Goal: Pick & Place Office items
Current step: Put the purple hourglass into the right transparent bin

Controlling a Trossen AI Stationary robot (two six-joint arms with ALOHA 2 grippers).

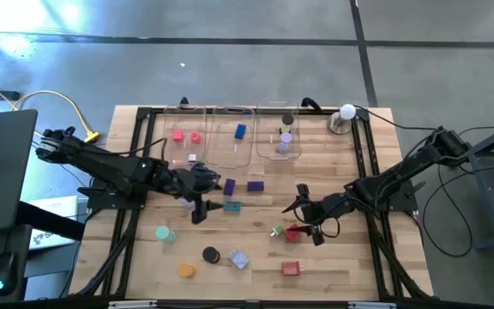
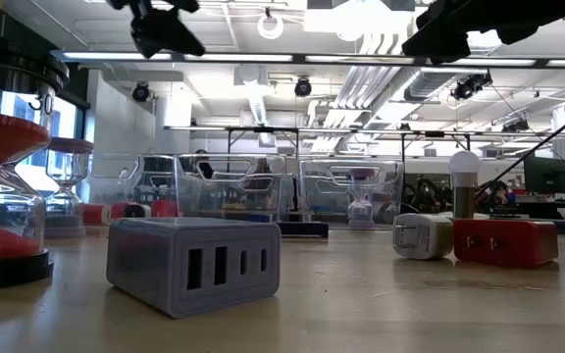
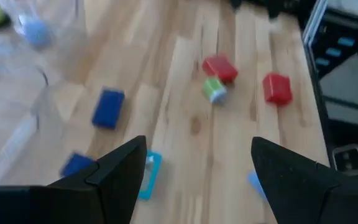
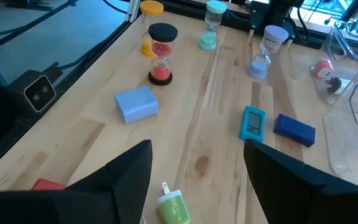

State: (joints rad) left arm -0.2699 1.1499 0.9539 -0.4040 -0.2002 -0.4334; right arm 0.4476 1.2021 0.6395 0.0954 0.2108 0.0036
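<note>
Several office items lie loose on the wooden table (image 1: 350,266): a teal digital timer and blue blocks (image 1: 255,185) near your left gripper (image 1: 197,196), red blocks (image 1: 292,268) and a small green-and-white adapter (image 1: 277,230) near your right gripper (image 1: 309,219), and hourglass timers (image 1: 210,255) along the near edge. A few pieces already sit in the three clear trays (image 1: 234,146) at the far side.

You can judge these pieces as light, rigid plastic with smooth faces, likely to skate on the wood if nudged. Take a block across its two flat sides. Take an hourglass at the narrow waist, gently, since its glass looks fragile.

Your left gripper hangs above the table with its fingers partly open and nothing between them; the teal timer (image 3: 148,175) lies just beside one finger. Your right gripper is likewise partly open and empty, poised over the green adapter (image 4: 174,207), which sits between its fingers' line but untouched.
</note>
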